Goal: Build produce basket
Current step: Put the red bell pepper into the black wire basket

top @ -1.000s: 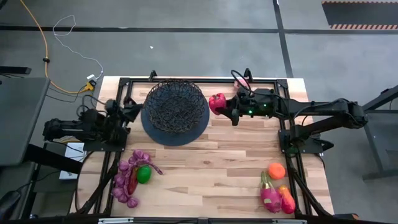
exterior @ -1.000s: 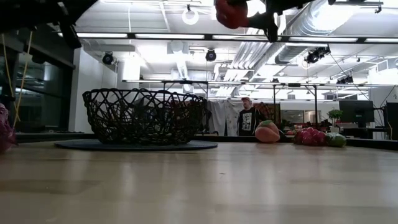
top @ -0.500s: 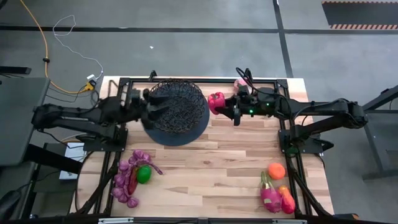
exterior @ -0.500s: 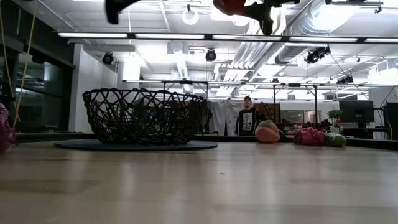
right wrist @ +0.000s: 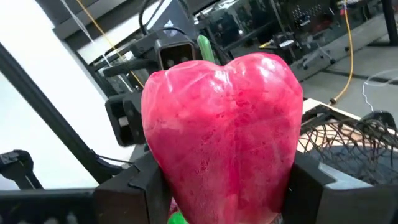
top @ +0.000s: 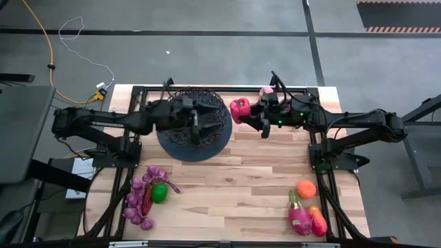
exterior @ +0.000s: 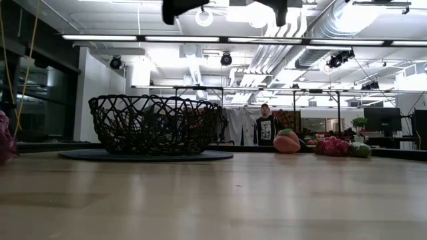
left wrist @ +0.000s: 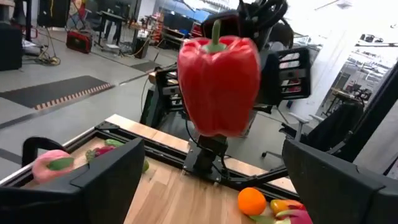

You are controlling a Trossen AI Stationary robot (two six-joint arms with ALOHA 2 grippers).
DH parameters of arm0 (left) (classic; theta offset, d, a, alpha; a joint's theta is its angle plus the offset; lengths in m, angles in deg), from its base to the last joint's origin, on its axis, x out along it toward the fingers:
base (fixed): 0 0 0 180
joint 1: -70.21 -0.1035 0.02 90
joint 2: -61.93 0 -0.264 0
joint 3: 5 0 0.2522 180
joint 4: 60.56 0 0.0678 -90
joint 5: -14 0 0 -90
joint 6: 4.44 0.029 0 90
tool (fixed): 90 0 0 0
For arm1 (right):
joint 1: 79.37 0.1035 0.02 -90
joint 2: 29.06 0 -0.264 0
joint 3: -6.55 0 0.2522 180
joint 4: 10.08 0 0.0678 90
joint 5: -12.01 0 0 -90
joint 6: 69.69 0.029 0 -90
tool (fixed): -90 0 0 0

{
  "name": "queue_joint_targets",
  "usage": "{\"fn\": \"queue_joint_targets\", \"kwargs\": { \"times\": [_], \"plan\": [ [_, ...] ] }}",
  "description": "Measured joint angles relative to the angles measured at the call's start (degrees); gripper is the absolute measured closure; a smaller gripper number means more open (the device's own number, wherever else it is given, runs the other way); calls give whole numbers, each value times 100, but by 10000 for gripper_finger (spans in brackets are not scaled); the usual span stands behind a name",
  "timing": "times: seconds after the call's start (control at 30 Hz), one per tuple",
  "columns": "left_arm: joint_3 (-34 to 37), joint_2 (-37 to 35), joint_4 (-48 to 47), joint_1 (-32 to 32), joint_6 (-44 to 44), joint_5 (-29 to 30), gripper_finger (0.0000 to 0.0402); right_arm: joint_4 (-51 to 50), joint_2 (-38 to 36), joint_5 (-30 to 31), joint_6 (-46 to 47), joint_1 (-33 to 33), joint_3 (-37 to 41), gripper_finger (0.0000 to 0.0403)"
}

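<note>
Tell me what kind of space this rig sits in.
Likely an open-plan robotics lab or workshop: exposed ceiling ducts, strip lights, other framed workbenches, and a person standing beyond the wooden table.

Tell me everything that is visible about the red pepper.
The red pepper is a glossy toy bell pepper, plastic by its look, lobed, with a green stem. It is upright and held in the air between the right gripper's dark fingers, beside the basket's rim, not yet over it. The open left gripper faces it from above the basket. Nothing else touches it.
</note>
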Motion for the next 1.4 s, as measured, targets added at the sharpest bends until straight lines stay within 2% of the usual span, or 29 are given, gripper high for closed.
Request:
{"fn": "queue_joint_targets", "kwargs": {
  "times": [0.33, 0.47, 0.77, 0.9, 1.1, 1.27, 1.4],
  "plan": [
    [-610, 889, 857, 27, 47, -110, 36, 70, 83, -293, -285, 129, -2, 198],
    [-732, 999, 837, 30, 65, -302, 36, 227, 253, -305, -323, 223, -2, 198],
    [-744, 1032, 870, 30, 151, -293, 43, 437, 431, -303, -358, 299, -2, 198],
    [-744, 1032, 872, 32, 151, -299, 83, 439, 429, -286, -371, 293, -2, 191],
    [-744, 1032, 876, 32, 166, -302, 186, 434, 418, -286, -284, 291, -2, 147],
    [-742, 997, 801, 10, 449, -299, 189, 427, 398, -295, -218, 249, -2, 115],
    [-742, 655, 245, -123, 521, -288, 189, 158, 128, -296, -347, 102, -2, 102]
  ]
}}
